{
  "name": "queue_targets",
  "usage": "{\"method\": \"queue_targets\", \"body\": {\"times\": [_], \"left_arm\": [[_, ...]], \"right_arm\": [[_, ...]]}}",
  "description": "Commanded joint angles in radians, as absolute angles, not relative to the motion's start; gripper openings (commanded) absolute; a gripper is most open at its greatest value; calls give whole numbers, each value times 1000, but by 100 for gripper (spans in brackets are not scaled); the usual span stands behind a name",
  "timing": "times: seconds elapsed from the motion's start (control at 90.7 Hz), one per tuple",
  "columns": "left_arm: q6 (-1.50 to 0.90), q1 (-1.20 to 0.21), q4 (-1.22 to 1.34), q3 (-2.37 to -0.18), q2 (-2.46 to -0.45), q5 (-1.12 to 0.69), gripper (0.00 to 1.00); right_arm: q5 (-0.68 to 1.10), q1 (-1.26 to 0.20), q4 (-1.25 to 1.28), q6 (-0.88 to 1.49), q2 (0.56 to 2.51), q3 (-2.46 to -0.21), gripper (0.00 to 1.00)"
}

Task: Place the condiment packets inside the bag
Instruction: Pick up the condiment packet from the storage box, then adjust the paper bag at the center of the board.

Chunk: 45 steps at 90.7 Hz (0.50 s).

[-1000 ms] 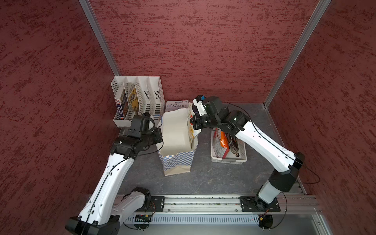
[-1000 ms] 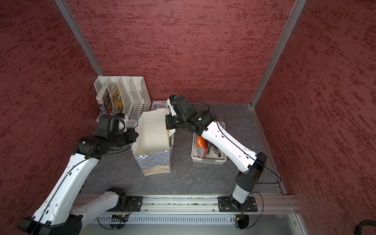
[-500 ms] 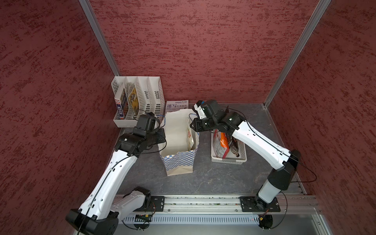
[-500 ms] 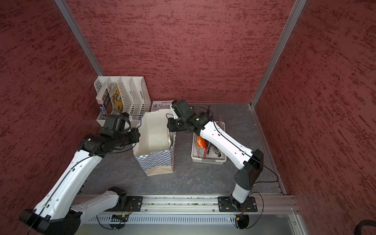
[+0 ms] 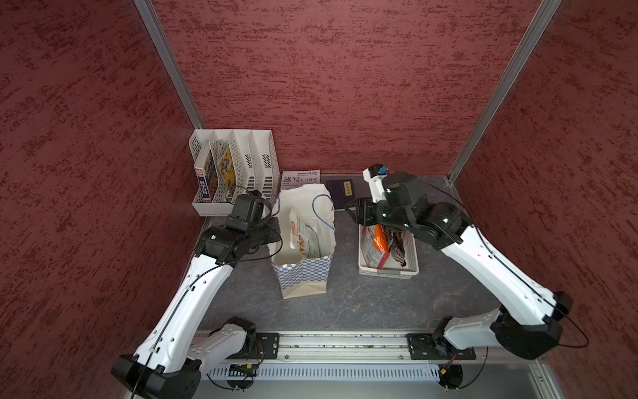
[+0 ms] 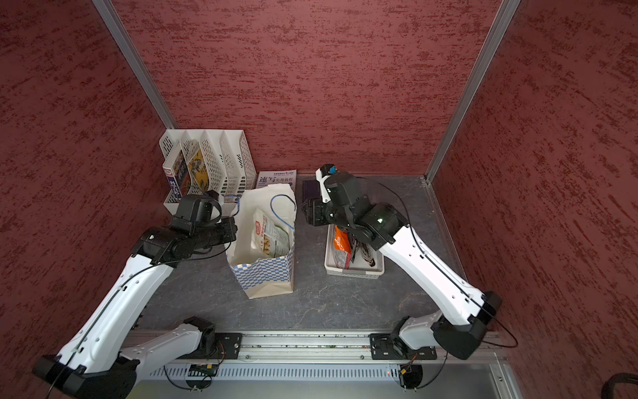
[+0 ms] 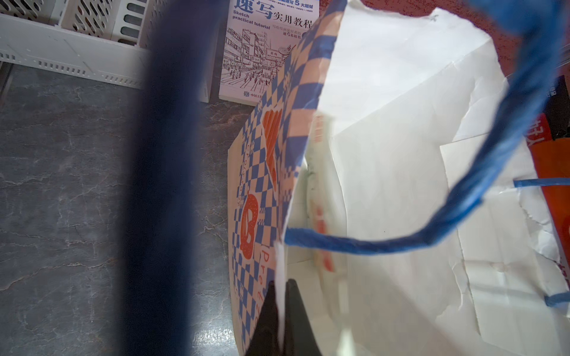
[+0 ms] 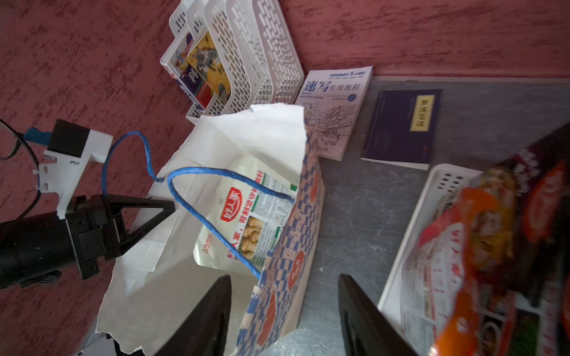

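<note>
**One packet bagged, others in the basket**

Pinches the rim of the bag [image 5: 303, 273] with the left hand [image 7: 281, 285], clenched on the paper. Hovers with the right hand [image 5: 353, 208] released and empty, just beside the bag's mouth. Shows a white-green packet [image 5: 302, 235] inside the upright bag on the surface [image 5: 345, 297]. Shows an orange packet [image 5: 379, 240] and a dark packet [image 5: 397, 241] in the basket [image 5: 386, 274].

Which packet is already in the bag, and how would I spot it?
Look at the tall checkered paper bag standing on the grey table. Leaning inside it is a white packet with a red logo and green-edged print. Unlike the orange packet and dark packet in the white basket beside the bag, it is pale and alone.
</note>
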<state>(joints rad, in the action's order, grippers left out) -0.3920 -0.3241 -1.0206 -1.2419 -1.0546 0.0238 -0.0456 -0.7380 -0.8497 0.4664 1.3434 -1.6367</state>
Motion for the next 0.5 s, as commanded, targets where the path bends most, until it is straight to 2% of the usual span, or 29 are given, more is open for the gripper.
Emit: {"method": "queue_targets", "body": {"times": [0.0, 0.231, 0.485], "left_arm": [[-394, -332, -969, -1289, -1050, 14, 0], [-407, -414, -969, -1365, -1098, 25, 0], [-404, -611, -950, -1528, -1295, 78, 0]], "right_arm": [[-186, -672, -947, 472, 1355, -1572, 66], [-139, -627, -933, 481, 1386, -1473, 71], [-112, -585, -908, 491, 1401, -1404, 68]]}}
